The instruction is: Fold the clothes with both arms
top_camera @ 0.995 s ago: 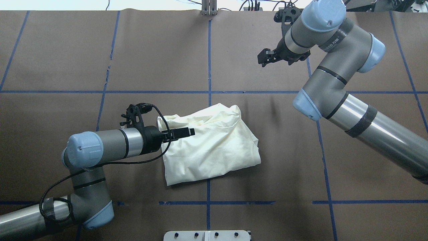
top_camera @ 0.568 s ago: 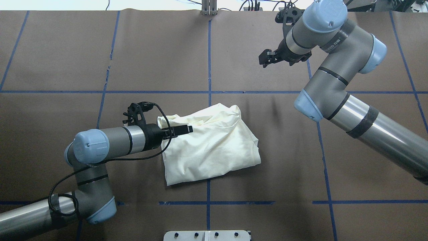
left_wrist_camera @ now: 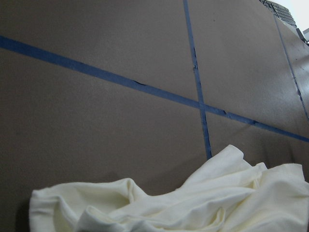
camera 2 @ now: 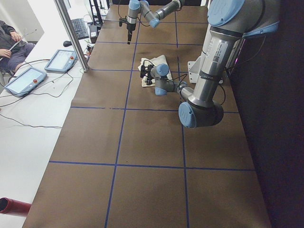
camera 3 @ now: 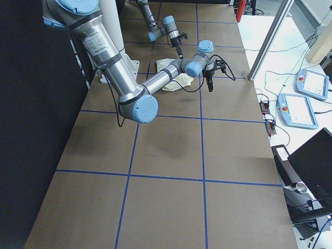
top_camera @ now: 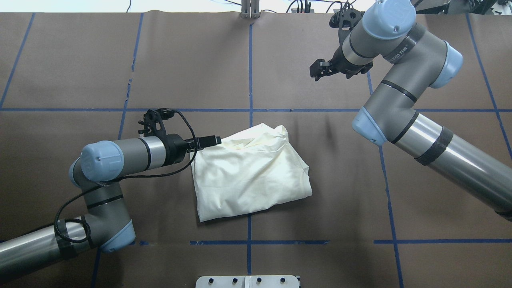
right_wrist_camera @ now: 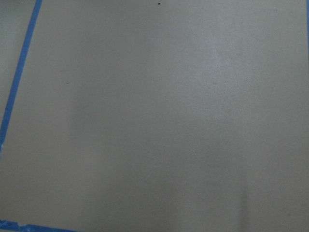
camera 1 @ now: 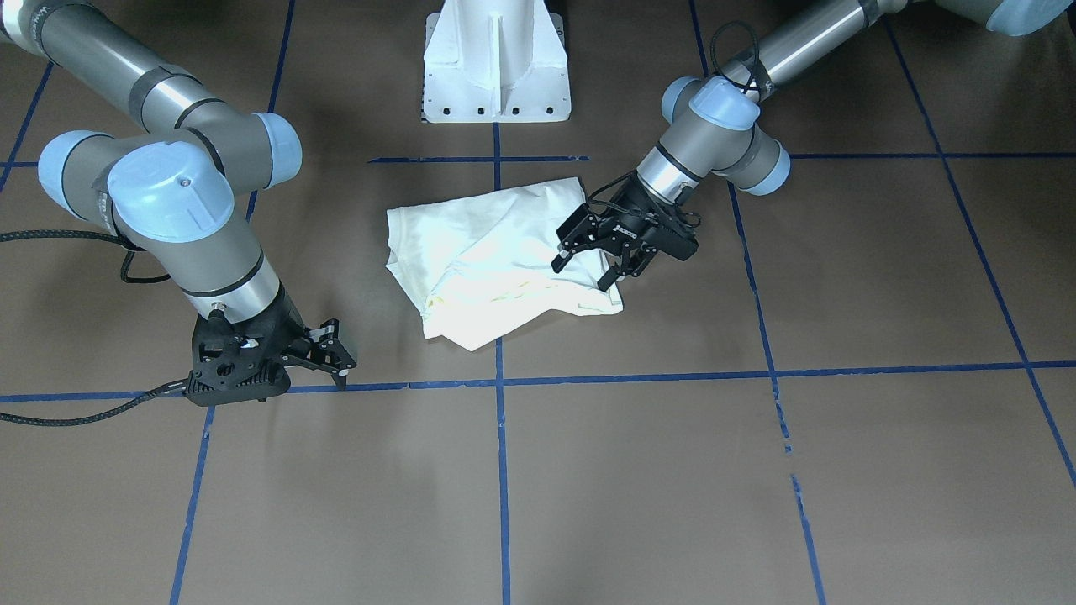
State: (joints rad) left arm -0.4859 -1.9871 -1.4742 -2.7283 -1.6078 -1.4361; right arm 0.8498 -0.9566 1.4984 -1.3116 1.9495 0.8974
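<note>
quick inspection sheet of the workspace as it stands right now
surface: brown paper table with a blue tape grid
job's things: cream shirt lying in a rumpled folded bundle, plain side up
clutter: white pedestal base at the robot's edge
grippers: left gripper open at the shirt's corner; right gripper open over bare table, away from the shirt
cables: black cable loops off the left wrist beside the shirt
surroundings: teach pendants and a seated person beyond the table

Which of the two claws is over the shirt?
The left claw, open above the edge of the shirt. The right claw hangs over bare table, well away from it.
</note>
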